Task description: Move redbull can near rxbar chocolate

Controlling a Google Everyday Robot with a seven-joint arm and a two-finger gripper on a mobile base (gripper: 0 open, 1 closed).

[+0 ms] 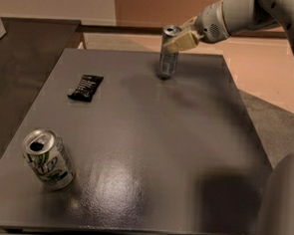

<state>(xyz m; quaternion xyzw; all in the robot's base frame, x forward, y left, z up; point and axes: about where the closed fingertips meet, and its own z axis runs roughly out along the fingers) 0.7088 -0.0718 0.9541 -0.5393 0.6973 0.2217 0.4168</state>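
Note:
The redbull can (167,60), tall, slim and silver-grey, is held just above the dark table (150,139), near its far edge, slightly tilted. My gripper (177,41) reaches in from the upper right and is shut on the can's upper part; one cream finger (180,42) lies across its front. The rxbar chocolate (85,87), a flat black wrapper with white print, lies on the table to the left of the can and a little nearer, well apart from it.
A wider silver can with green markings (48,158) stands at the near left of the table. A darker counter (21,57) adjoins the table's left side. The robot's own body (281,207) fills the lower right corner.

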